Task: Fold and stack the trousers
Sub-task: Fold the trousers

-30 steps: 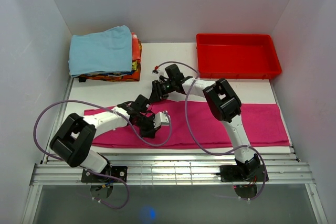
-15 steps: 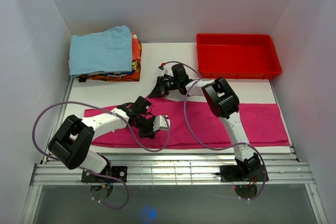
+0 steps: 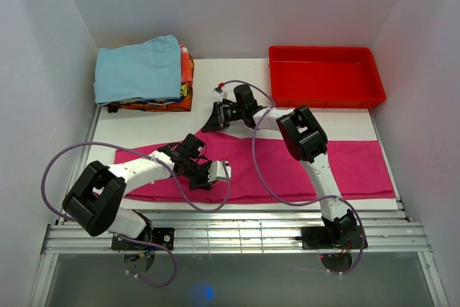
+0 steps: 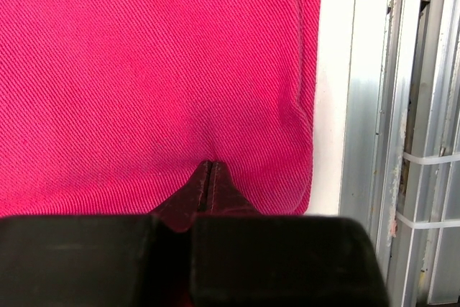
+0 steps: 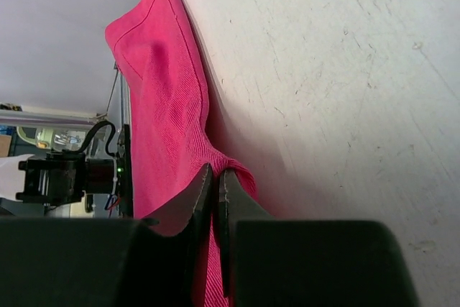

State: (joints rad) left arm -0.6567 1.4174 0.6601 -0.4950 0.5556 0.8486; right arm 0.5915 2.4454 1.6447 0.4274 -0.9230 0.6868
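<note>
Trousers (image 3: pixel 316 167): spread lengthwise across the near half of the worktop (image 3: pixel 144 129), near hem just beside the metal rail (image 3: pixel 230 224). Left claw (image 4: pixel 209 177): closed tight, pinching a small fold of cloth by that hem. Right claw (image 5: pixel 214 181): closed too, nipping the far edge and holding it up in a peak off the worktop. Far left corner: stack of folded cloths (image 3: pixel 140 70), light blue on top, orange and patterned below. Far right: red tray (image 3: pixel 325 77), well apart from the trousers. Draped across the cloth: purple cables (image 3: pixel 253 163) and both forearms, hiding the middle stretch. Print on the lower cloths: too small to read.
</note>
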